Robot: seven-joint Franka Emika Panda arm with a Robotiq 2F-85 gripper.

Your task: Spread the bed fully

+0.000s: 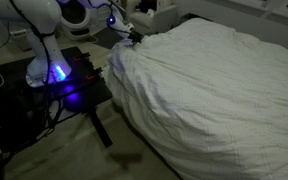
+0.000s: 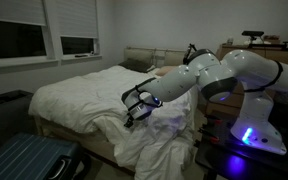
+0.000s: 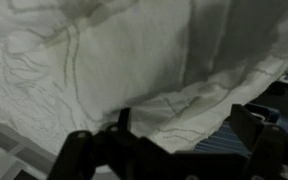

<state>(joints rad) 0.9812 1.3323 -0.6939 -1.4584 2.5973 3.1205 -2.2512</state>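
The bed's white wrinkled duvet (image 1: 219,90) fills much of one exterior view (image 2: 79,95) and the wrist view (image 3: 94,60). Its corner by the robot is bunched up and hangs over the side (image 2: 164,150). My gripper (image 2: 134,106) hovers at this bunched edge, also seen in an exterior view (image 1: 134,35). In the wrist view the gripper (image 3: 187,128) has its two dark fingers spread wide, with a fold of the duvet edge lying between them. The fingers do not pinch the cloth.
A small black table (image 1: 79,85) with blue light carries the robot base beside the bed (image 2: 249,135). A blue ribbed suitcase (image 2: 29,160) stands at the foot of the bed. Windows and a wall are behind the bed.
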